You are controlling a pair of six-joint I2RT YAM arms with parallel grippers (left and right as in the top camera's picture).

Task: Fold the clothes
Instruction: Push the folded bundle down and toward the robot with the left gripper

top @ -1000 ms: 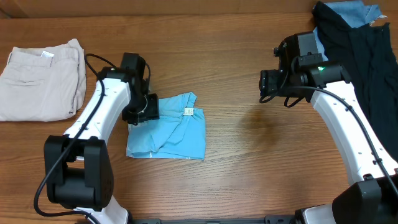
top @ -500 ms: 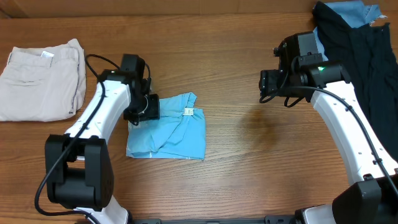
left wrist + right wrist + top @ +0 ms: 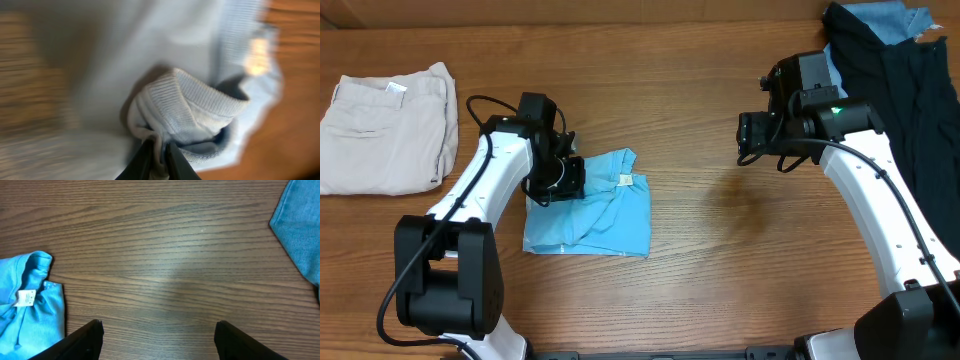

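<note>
Your left gripper (image 3: 552,180) is down on the upper-left corner of the T-shirt (image 3: 605,215). On the left wrist camera its fingers (image 3: 142,163) are pinched almost together, with a ridge of ribbed pale-blue fabric caught between them. That's probably the neckband, though the blur on that view makes it hard to be sure. So you've got cloth in that claw: a tight nip on a thin fold.

The shirt itself lies bunched in a rough folded rectangle on the wooden table (image 3: 720,250), left of centre, its white label (image 3: 624,180) showing near the top edge.

Your right gripper (image 3: 748,137) hangs over bare wood well to the right of the shirt, jaws wide apart, nothing in them. Its wrist camera catches the shirt's labelled corner at the far left of the view.

Beige trousers (image 3: 385,130) lie at the far left of the table, and a pile of dark garments (image 3: 900,90) sits at the far right corner.
</note>
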